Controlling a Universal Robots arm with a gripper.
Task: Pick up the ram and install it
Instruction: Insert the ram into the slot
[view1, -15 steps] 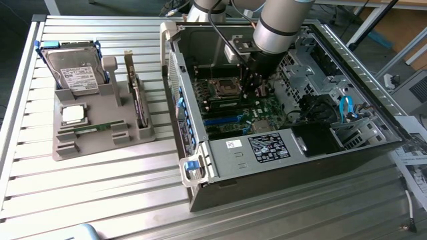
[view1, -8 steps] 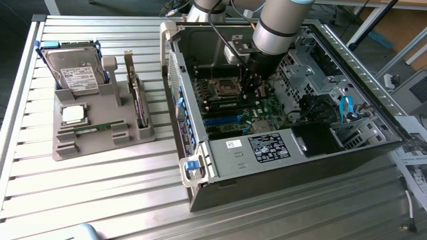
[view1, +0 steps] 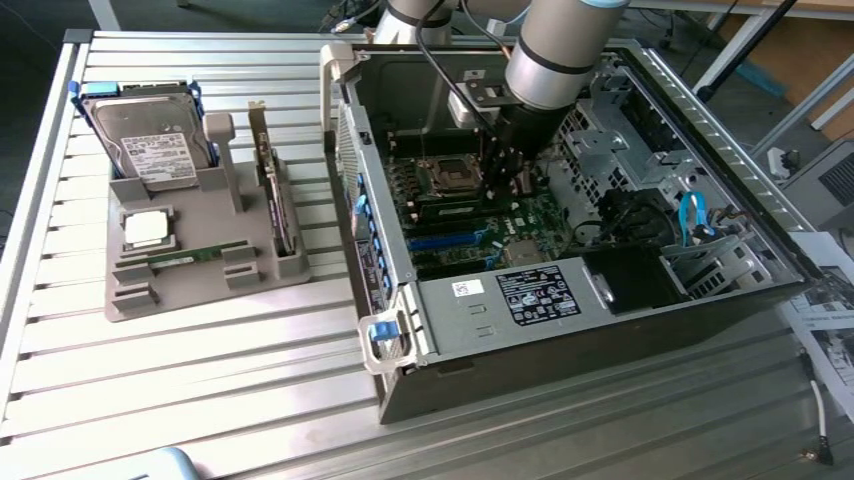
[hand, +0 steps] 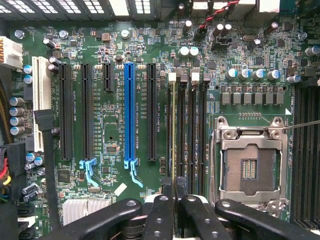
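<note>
You are working on a ribbed metal table (view1: 200, 400) with long grooves across its top. On it, toward the exterior view's left, sits a grey parts holder (view1: 200, 270). Beside it, toward the exterior view's right, lies an open computer case (view1: 534, 300) on its side, its front corner reaching near the table's near edge. The two stand close but apart.
</note>
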